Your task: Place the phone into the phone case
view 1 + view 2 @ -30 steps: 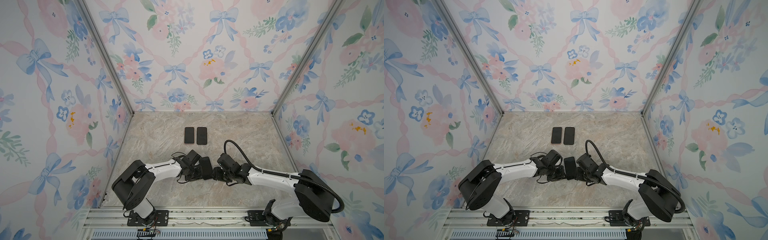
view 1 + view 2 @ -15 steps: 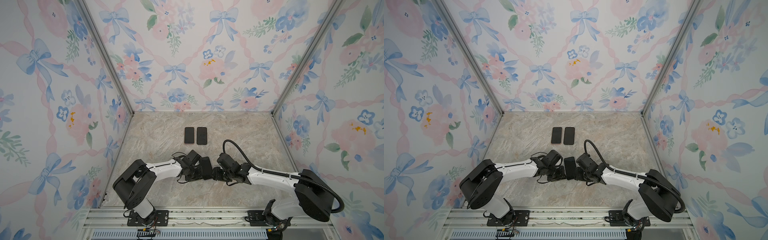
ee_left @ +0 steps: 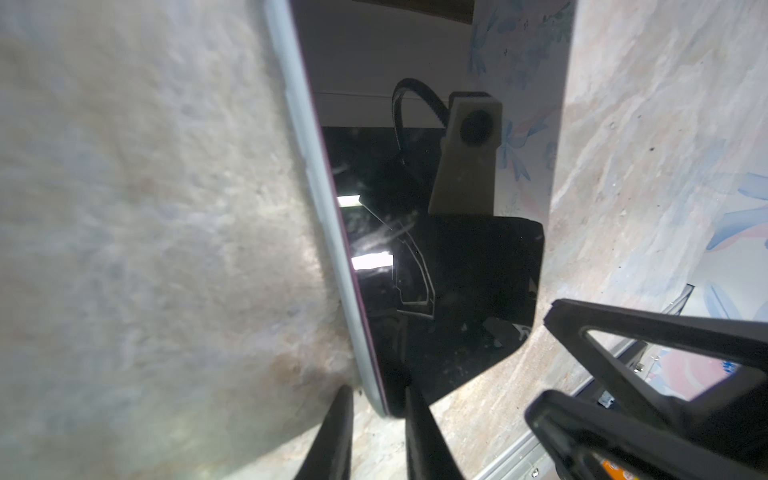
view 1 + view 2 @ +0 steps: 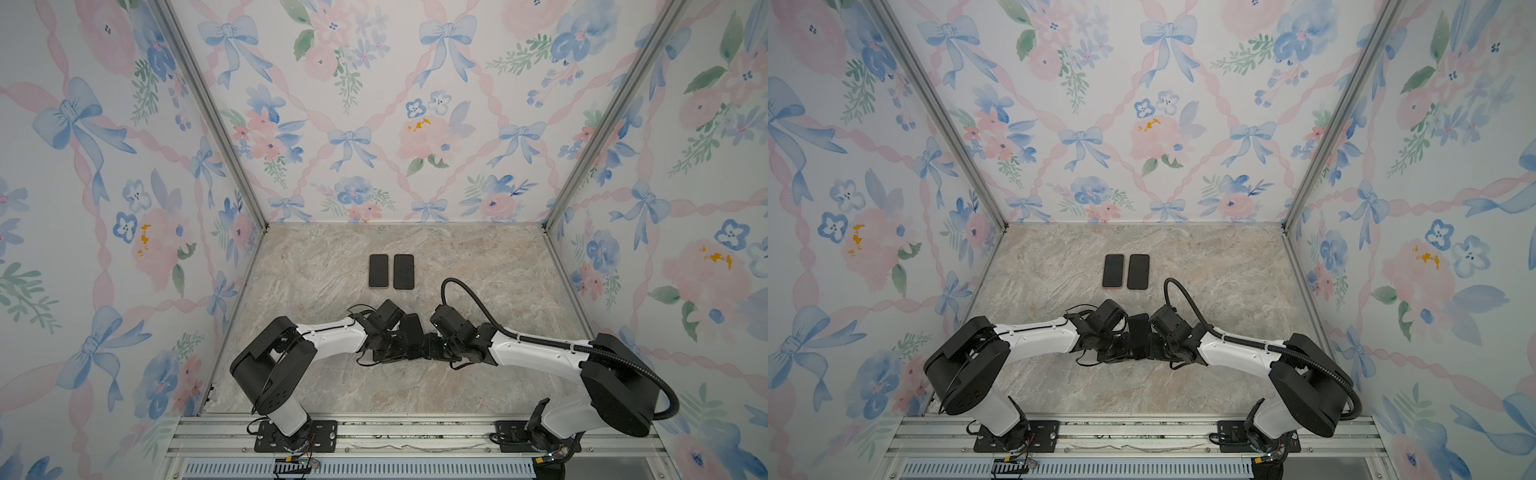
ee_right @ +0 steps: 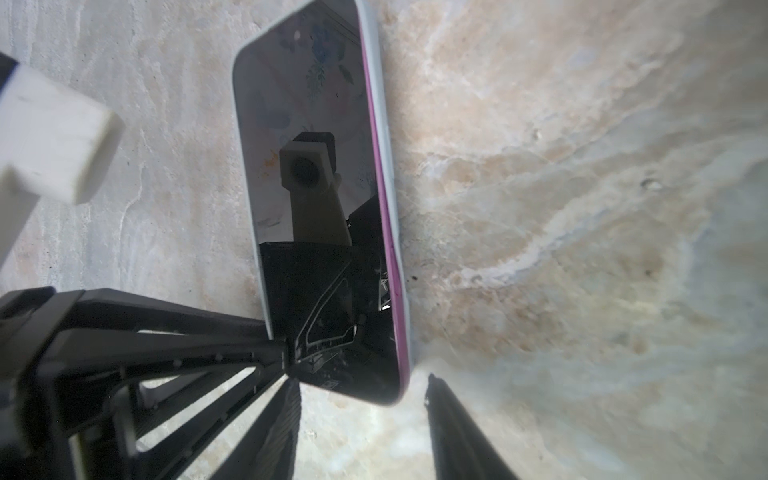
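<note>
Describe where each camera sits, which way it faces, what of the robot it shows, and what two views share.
Both top views: high above the front rail, looking down at the table; both arms whole.
Left wrist: behind the left tool, facing the phone.
Right wrist: behind the right tool, facing the phone.
Shared: both wrist views show the phone.

Table (image 4: 478, 257): beneath everything else.
Phone (image 4: 412, 330): mid-table, toward the front, between the two grippers; whether it touches the table cannot be told.
Left gripper (image 3: 378, 388): left of the phone, one finger on either side of its edge.
Right gripper (image 5: 361, 378): right of the phone, straddling one end.
Left slab (image 4: 378, 271): flat on the table, behind the phone.
Right slab (image 4: 403, 271): just beside the left slab, on its right.
</note>
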Tool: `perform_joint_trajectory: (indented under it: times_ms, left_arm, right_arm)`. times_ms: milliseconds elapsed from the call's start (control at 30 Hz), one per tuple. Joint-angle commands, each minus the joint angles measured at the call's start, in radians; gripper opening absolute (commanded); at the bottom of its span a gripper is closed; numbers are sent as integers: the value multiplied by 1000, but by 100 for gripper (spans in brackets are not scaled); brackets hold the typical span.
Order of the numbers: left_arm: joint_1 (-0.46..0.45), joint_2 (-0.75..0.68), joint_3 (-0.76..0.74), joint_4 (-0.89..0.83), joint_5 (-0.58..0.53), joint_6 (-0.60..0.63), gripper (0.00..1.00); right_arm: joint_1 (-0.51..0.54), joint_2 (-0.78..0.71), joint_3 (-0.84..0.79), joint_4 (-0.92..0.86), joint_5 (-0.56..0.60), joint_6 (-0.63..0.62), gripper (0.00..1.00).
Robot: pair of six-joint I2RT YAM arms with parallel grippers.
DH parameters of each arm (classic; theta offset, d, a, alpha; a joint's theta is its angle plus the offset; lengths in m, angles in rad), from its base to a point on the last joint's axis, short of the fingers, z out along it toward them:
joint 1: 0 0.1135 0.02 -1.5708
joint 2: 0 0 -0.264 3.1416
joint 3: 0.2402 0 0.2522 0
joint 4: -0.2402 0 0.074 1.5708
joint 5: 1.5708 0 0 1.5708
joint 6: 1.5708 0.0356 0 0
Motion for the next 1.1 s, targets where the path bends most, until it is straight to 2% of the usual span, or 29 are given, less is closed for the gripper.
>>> perform_joint_trajectory:
  times_ms: [0,133,300,433,533,600,733,867,1067]
  left_arm:
    - [-6,35,7,-25,3,19,19]
    - [-5,46,-2,-26,0,22,14]
    - [2,20,-3,-26,2,31,16]
    - [19,-46,-15,-24,-8,47,23]
    - [39,-124,-33,6,-36,74,30]
    - [68,-172,-95,106,26,67,34]
    - [120,-203,-212,352,166,4,39]
    - [125,-165,-228,397,209,-7,40]
    - [126,-124,-245,416,226,-9,40]
  right_arm:
    - [-7,7,23,-13,-4,-16,52]
    - [-5,18,23,-6,-10,-15,52]
    - [-4,22,37,-49,1,-55,49]
    - [-14,31,75,-143,53,-226,45]
    - [-48,35,75,-143,17,-326,42]
    - [-65,36,63,-107,-37,-347,40]
    - [-76,50,62,-92,-73,-370,36]
    - [-98,53,42,-64,-127,-372,29]
    - [-127,71,19,-22,-196,-364,23]
